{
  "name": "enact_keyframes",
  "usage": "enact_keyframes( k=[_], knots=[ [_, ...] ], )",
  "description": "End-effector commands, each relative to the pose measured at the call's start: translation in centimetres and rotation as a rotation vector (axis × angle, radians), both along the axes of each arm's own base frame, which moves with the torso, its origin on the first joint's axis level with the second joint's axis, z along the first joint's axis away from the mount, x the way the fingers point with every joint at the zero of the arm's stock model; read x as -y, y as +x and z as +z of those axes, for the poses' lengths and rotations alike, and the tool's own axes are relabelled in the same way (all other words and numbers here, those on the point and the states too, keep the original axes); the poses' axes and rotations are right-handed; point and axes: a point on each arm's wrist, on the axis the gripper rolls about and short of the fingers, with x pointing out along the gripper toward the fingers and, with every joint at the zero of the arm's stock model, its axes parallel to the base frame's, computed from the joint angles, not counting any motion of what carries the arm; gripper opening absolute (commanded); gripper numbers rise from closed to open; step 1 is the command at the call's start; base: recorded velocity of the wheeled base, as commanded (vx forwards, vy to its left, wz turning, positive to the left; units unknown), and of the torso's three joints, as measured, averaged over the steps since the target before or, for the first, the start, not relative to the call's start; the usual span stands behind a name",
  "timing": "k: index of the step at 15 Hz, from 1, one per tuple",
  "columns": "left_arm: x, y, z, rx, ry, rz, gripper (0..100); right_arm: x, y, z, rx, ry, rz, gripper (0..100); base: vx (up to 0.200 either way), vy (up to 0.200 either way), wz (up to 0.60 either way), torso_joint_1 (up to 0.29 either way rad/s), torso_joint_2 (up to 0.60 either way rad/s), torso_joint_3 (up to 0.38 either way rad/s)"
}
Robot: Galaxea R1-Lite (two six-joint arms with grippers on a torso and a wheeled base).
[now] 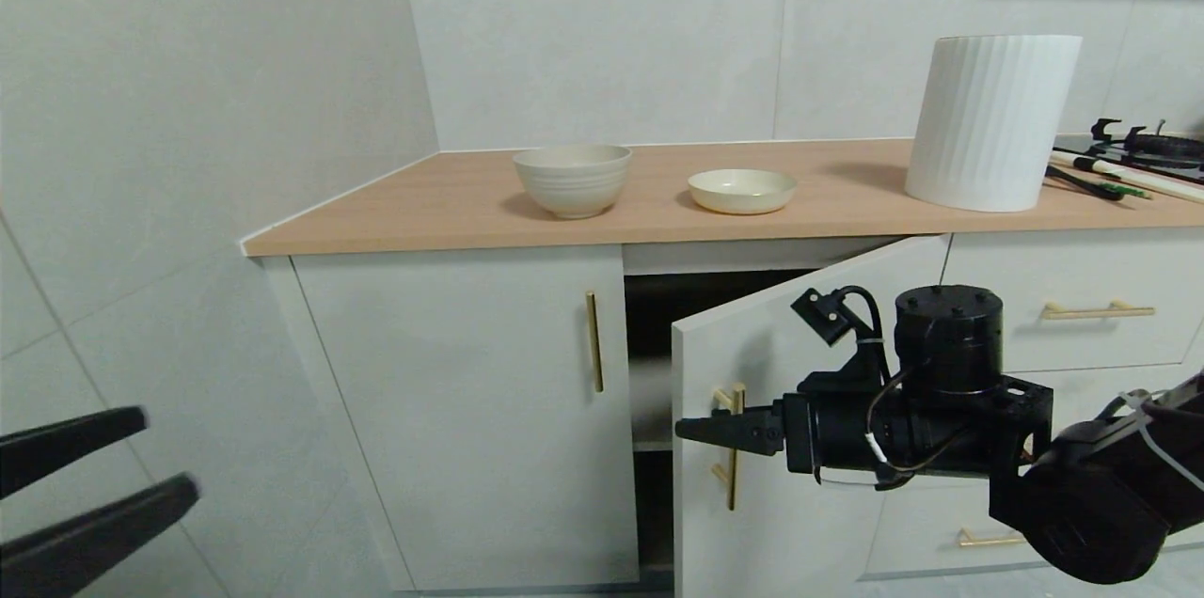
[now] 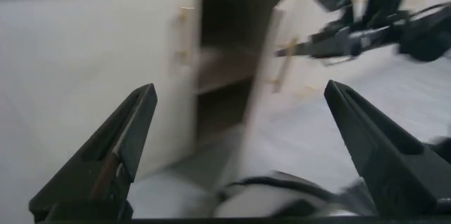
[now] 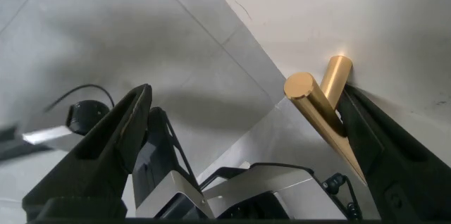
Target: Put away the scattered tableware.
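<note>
Head view: on the wooden countertop [image 1: 451, 203] we see a deep cream ribbed bowl [image 1: 572, 177] toward its left end, with a shallow cream dish [image 1: 742, 190] beside it. We cannot see what the bowl holds.

Left wrist view: our left gripper [image 2: 239, 89] hangs spread wide, facing the half-open white cabinet door [image 2: 264, 76].

Right wrist view: our right gripper [image 3: 245, 94] is spread, with the gold bar handle [image 3: 313, 94] against one finger.

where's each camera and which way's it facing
head: on the head, facing down at bowl, dish, ajar door; left tool, right tool show
left wrist: on that wrist, facing the cupboard past its open tool
right wrist: on that wrist, facing the handle inside its open tool
shared: right tool at handle, head and left wrist
</note>
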Motion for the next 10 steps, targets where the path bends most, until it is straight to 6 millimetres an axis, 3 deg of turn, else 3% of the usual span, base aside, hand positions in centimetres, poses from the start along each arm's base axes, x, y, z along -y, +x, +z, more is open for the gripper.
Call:
enact_keyframes(
  k=[1, 3, 8, 10],
  knots=[
    [5.4, 12.0, -3.1, -0.286, -0.065, -0.214, 100, 0.0, -0.3, -0.4, -0.017, -0.009, 0.012, 100, 0.000, 0.000, 0.00, 0.000, 0.00, 0.000],
    [7.9, 14.9, -6.0, -0.348, -0.073, -0.262, 100, -0.1, -0.3, -0.6, -0.023, -0.013, 0.012, 100, 0.000, 0.000, 0.00, 0.000, 0.00, 0.000],
    [11.3, 17.2, -12.4, -0.474, -0.027, -0.328, 100, 0.1, -0.5, -0.9, -0.029, -0.020, 0.009, 100, 0.000, 0.000, 0.00, 0.000, 0.00, 0.000],
    [12.1, 17.6, -13.3, -0.501, -0.049, -0.332, 100, 0.1, -0.4, -1.1, -0.031, -0.022, 0.008, 100, 0.000, 0.000, 0.00, 0.000, 0.00, 0.000]
  ],
)
